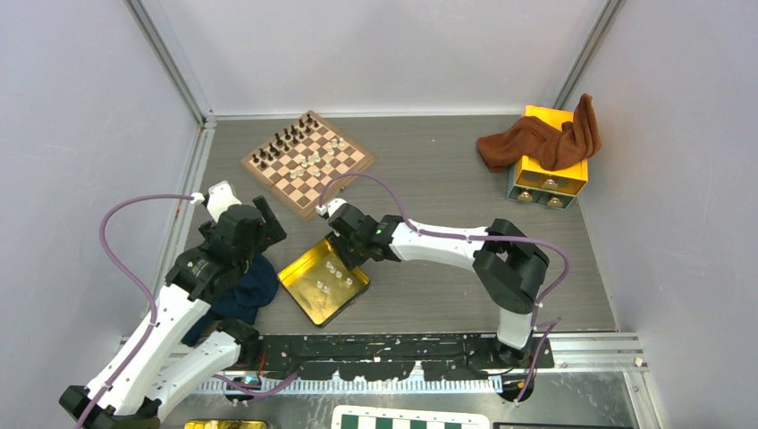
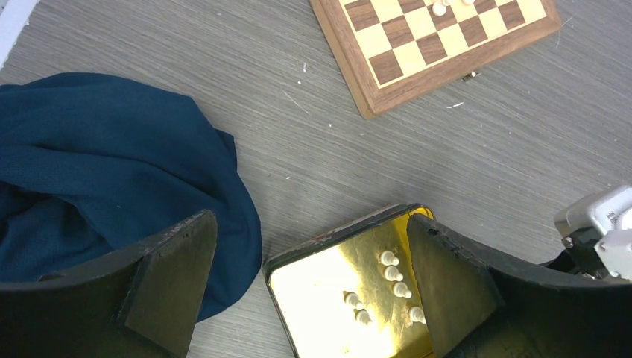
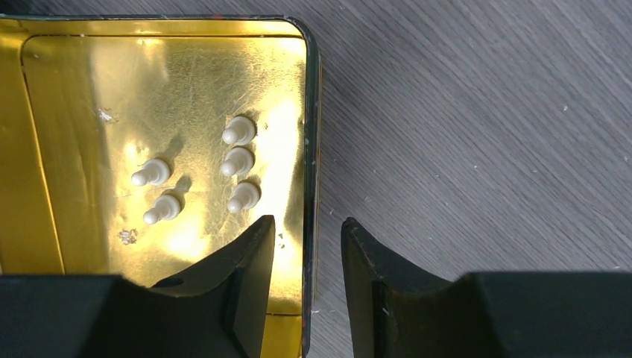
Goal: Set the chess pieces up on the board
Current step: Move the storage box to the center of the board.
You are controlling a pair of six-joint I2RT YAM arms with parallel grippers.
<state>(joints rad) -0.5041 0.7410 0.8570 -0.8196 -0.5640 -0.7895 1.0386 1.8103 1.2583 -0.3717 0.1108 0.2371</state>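
Several cream chess pieces (image 3: pixel 238 161) lie just beyond right fingers (image 3: pixel 250 276).

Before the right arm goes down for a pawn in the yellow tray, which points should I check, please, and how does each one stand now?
1. Right end effector empty, jaws apart: ok.
2. Centred over a pawn: not ok; it hangs over the tray rim, and the white pawns lie to one side.
3. Pawns upright: cannot tell.
4. Left end effector open, empty, apart from the right arm: ok.
5. Board has free squares at its near corner: ok.
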